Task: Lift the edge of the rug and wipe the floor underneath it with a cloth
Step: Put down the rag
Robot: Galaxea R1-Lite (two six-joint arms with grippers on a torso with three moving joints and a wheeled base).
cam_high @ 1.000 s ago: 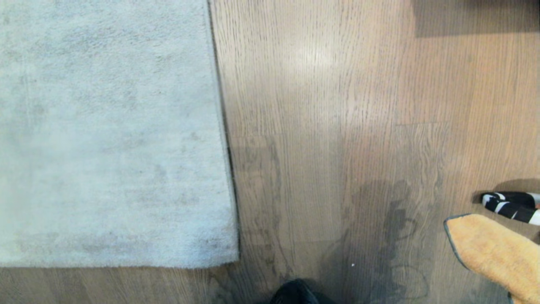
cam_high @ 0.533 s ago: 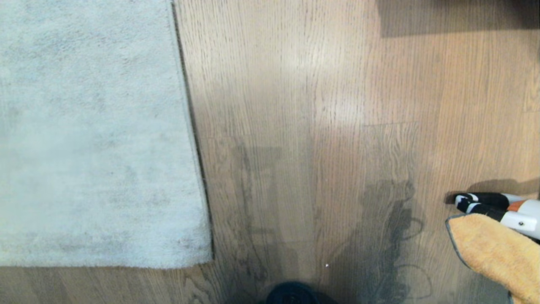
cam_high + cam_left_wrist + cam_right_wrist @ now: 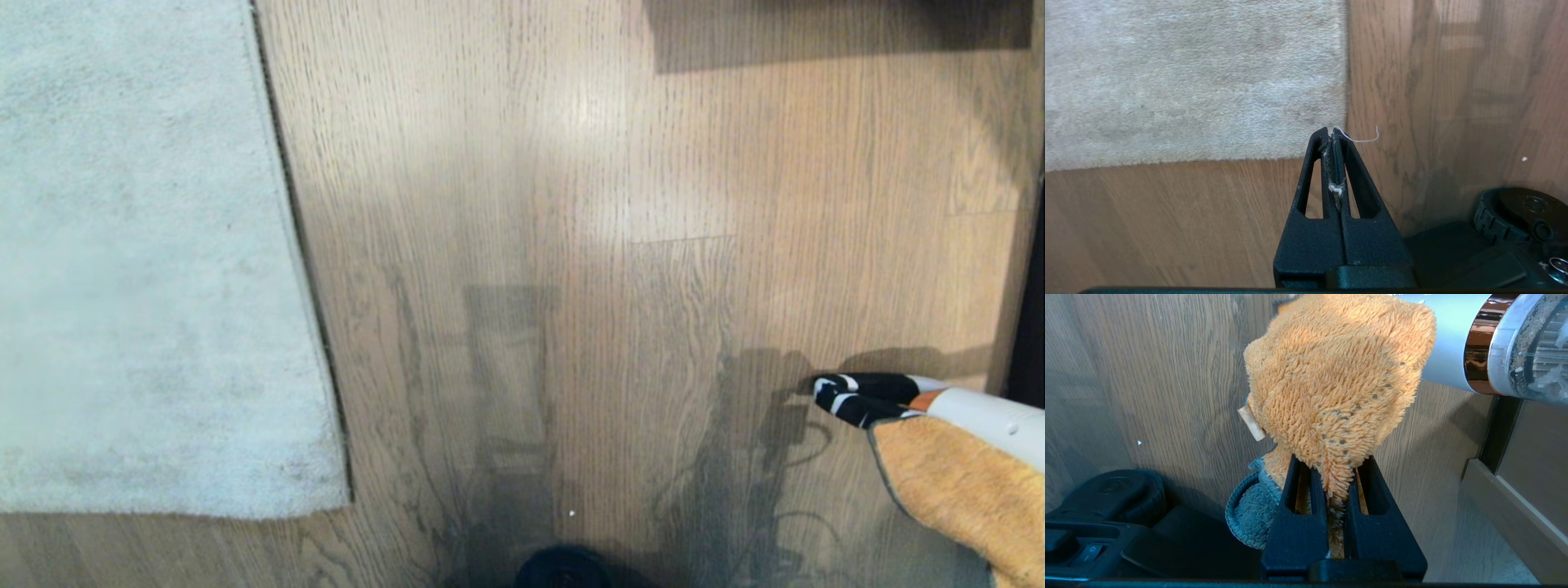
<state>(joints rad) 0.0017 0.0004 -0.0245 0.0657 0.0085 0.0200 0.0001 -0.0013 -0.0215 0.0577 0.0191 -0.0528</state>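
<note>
The pale grey rug lies flat on the left, its rug edge running down to a corner. Grey-brown wood floor fills the rest. In the left wrist view my left gripper is shut and holds nothing, with only lint and a loose thread at its tips. It hangs above the floor just before the rug's corner. My right gripper is shut on the orange fuzzy cloth, which bunches beyond the fingers. The cloth also shows at the head view's lower right.
A handheld vacuum with a black-and-white nozzle and white body lies on the floor just beyond the cloth. A dark furniture base stands at the far right. My own dark base shows at the head view's bottom edge.
The whole head view has shifted: the rug slid left in the picture and the vacuum came further into view, so the camera moved. The cloth keeps its place in the picture.
</note>
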